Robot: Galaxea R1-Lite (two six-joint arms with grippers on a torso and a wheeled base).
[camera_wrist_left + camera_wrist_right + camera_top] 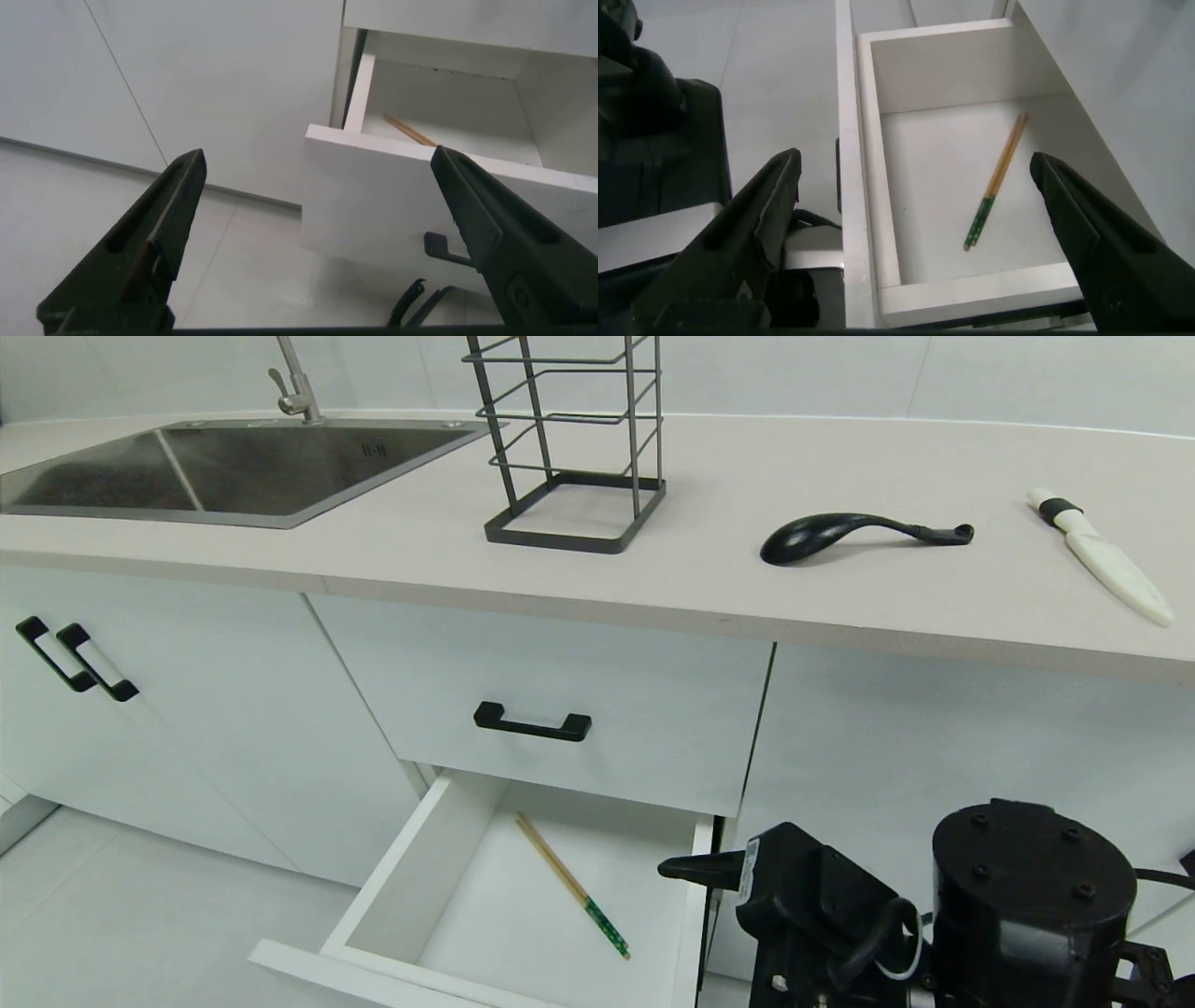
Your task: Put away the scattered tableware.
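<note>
A pair of wooden chopsticks (571,885) with green tips lies in the open lower drawer (392,887). On the counter rest a black spoon (845,534) and a white sheathed knife (1102,556) at the far right. My right gripper (915,177) hangs open over the drawer, with the chopsticks (997,182) below it and nothing between its fingers. In the head view the right gripper (700,868) sits just past the drawer's right wall. My left gripper (318,177) is open and low, out in front of the drawer front (392,187), where the chopsticks (409,131) peek over the edge.
A black wire rack (574,439) stands mid-counter, with a steel sink (233,467) and tap to its left. A shut drawer with a black handle (532,721) sits above the open one. Cabinet doors (140,728) flank it on the left, over light floor.
</note>
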